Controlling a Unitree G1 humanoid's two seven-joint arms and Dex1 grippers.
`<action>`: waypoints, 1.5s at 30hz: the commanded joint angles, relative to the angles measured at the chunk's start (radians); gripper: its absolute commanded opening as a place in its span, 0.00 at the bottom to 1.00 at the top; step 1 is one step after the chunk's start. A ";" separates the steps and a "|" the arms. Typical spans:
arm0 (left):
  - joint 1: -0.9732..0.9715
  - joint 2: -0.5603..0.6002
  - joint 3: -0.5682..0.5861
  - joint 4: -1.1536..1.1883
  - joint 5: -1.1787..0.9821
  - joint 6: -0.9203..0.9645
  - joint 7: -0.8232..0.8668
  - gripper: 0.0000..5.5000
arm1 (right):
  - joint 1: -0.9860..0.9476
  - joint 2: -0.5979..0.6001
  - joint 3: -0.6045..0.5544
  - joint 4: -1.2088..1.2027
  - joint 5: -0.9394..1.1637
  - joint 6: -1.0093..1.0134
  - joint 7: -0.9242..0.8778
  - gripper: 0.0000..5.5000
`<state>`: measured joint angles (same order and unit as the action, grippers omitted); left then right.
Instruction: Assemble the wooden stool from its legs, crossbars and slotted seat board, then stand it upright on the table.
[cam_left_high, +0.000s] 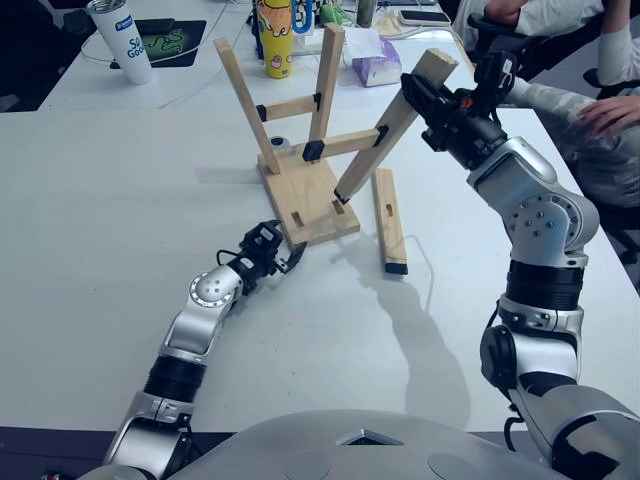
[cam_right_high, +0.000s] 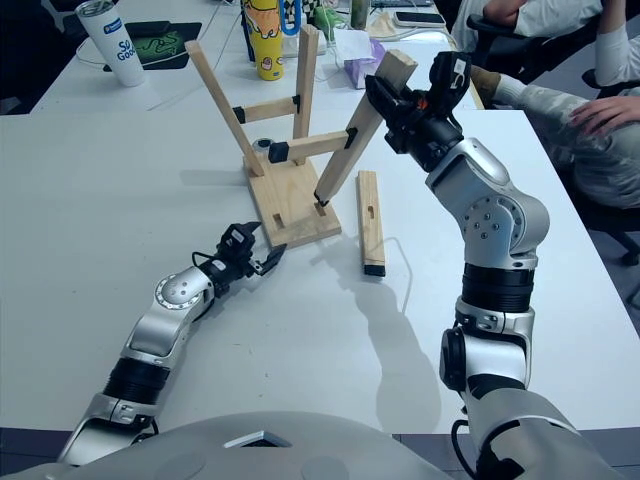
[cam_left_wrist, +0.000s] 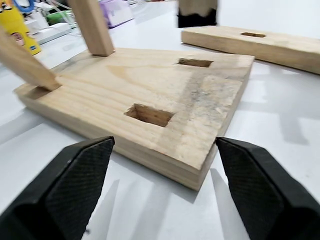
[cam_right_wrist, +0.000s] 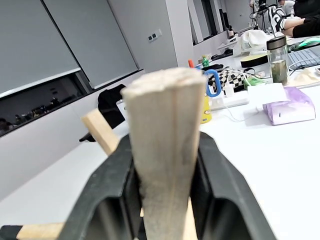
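The slotted seat board (cam_left_high: 312, 210) lies flat on the table, with two legs (cam_left_high: 243, 100) standing up from its far side. A crossbar (cam_left_high: 290, 107) joins them. A second crossbar (cam_left_high: 346, 143) runs to a third leg (cam_left_high: 392, 128), which leans with its lower end at a slot in the board. My right gripper (cam_left_high: 432, 92) is shut on this leg's upper end; in the right wrist view the leg (cam_right_wrist: 165, 150) sits between the jaws. A fourth leg (cam_left_high: 390, 222) lies loose to the board's right. My left gripper (cam_left_wrist: 164, 146) is open, low at the seat board's (cam_left_wrist: 150, 90) near corner, holding nothing.
A white tumbler (cam_left_high: 121, 38), a yellow cup (cam_left_high: 276, 40) and a purple tissue pack (cam_left_high: 376, 70) stand along the table's far side. Bare white tabletop (cam_left_high: 100, 230) stretches left of and in front of the stool parts.
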<state>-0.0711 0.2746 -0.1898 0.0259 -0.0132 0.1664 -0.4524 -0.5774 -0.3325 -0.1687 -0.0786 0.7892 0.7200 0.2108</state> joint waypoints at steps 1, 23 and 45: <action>0.015 -0.029 0.062 -0.074 -0.053 0.005 0.034 0.70 | 0.037 -0.002 0.035 -0.035 -0.067 -0.031 0.032 0.19; 0.066 -0.045 0.137 -0.210 -0.147 0.065 0.049 0.70 | 0.100 0.202 -0.072 -0.040 -0.067 -0.032 -0.176 0.19; 0.051 -0.043 0.137 -0.205 -0.147 0.061 0.057 0.70 | 0.172 0.123 0.178 0.028 -0.397 -0.222 -0.048 0.19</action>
<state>-0.0063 0.2294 -0.0556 -0.1704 -0.1588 0.2249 -0.3971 -0.4613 -0.1662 -0.0422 -0.0840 0.4724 0.4738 0.1379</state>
